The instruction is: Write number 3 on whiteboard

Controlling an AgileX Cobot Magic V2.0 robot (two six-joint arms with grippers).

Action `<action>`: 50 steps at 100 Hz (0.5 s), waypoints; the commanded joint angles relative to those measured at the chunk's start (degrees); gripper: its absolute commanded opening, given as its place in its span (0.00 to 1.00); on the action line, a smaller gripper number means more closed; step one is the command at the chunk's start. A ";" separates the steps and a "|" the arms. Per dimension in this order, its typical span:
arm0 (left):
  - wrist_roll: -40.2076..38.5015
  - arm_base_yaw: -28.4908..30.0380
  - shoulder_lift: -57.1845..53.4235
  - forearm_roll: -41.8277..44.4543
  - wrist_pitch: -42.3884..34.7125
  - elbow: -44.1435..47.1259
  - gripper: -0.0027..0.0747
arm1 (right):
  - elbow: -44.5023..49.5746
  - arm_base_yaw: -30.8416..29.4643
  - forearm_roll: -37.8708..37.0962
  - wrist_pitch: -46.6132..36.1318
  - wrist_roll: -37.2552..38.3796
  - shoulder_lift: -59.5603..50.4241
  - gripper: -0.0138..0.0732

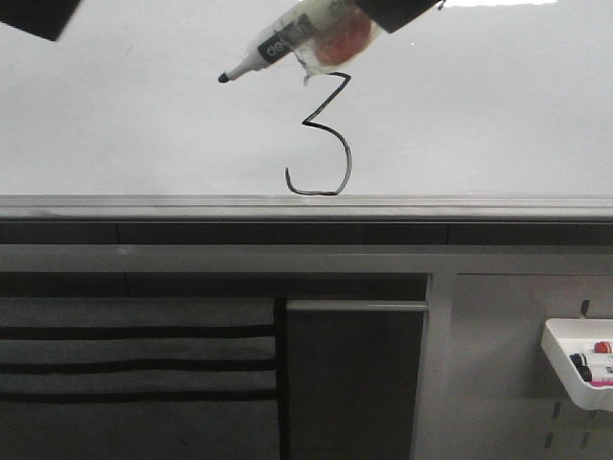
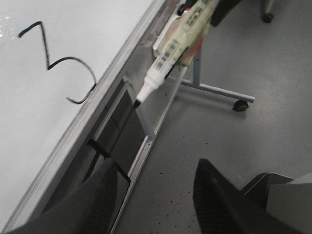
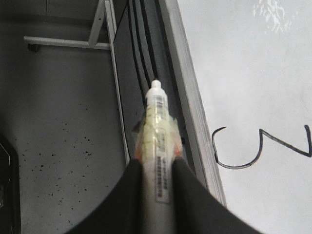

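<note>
1. Front view: thin black hand-drawn number 3 (image 1: 321, 137) complete on glossy white whiteboard (image 1: 115, 115), just below right pincer (image 1: 356, 29).
2. Clamped on taped white marker (image 1: 278, 43), tip apparently off the board, likely avoiding stray strokes.
3. Left pincer (image 2: 153, 195) wide, empty, idle.

Number 3 (image 2: 58, 63) drawn on whiteboard (image 2: 29, 136). Marker (image 2: 173, 46) tip is apparently clear of the board. Left gripper (image 2: 153, 195) fingers apart, empty
</note>
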 commanded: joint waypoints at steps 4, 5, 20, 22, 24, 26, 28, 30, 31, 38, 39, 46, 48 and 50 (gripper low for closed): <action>2.73 -4.40 4.45 -2.18 -1.54 -5.85 0.47 | -1.35 0.72 0.35 -3.93 -1.24 -0.82 0.10; 2.73 -4.63 4.76 -2.04 -1.54 -6.11 0.47 | -1.35 0.72 0.35 -3.93 -1.24 -0.82 0.10; 2.73 -8.82 11.42 2.22 -1.66 -11.37 0.47 | -1.35 0.72 0.35 -3.93 -1.24 -0.82 0.10; 2.73 -9.06 12.25 2.82 -1.66 -11.82 0.47 | -1.35 0.72 0.35 -3.93 -1.24 -0.82 0.10; 2.73 -9.37 13.06 3.41 -1.66 -12.44 0.47 | -1.35 0.72 0.35 -3.93 -1.24 -0.82 0.10; 2.73 -9.67 13.56 3.70 -1.66 -13.04 0.47 | -1.35 0.72 0.35 -3.93 -1.24 -0.82 0.10; 2.73 -9.81 14.32 3.85 -1.80 -13.57 0.47 | -1.35 0.72 0.35 -3.93 -1.24 -0.82 0.10; 2.73 -9.95 15.03 3.85 -1.80 -14.12 0.47 | -1.35 0.72 0.35 -3.93 -1.24 -0.82 0.10; 2.73 -9.95 15.45 3.85 -1.80 -14.30 0.47 | -1.35 0.72 0.35 -3.93 -1.24 -0.82 0.10; 2.73 -10.19 17.29 3.85 -1.80 -15.87 0.47 | -1.35 0.72 0.35 -3.82 -1.24 -0.82 0.10; 2.73 -10.19 17.44 3.96 -1.80 -16.13 0.47 | -1.35 0.72 0.35 -3.82 -1.24 -0.82 0.10; 2.83 -10.19 18.43 3.96 -1.70 -16.99 0.47 | -1.35 0.72 0.35 -3.58 -1.24 -0.82 0.10; 2.83 -10.19 18.67 3.96 -1.70 -17.15 0.47 | -1.35 0.72 0.35 -3.48 -1.24 -0.82 0.10; 2.83 -10.19 18.79 3.96 -1.80 -17.12 0.46 | -1.35 0.72 0.35 -3.48 -1.24 -0.82 0.10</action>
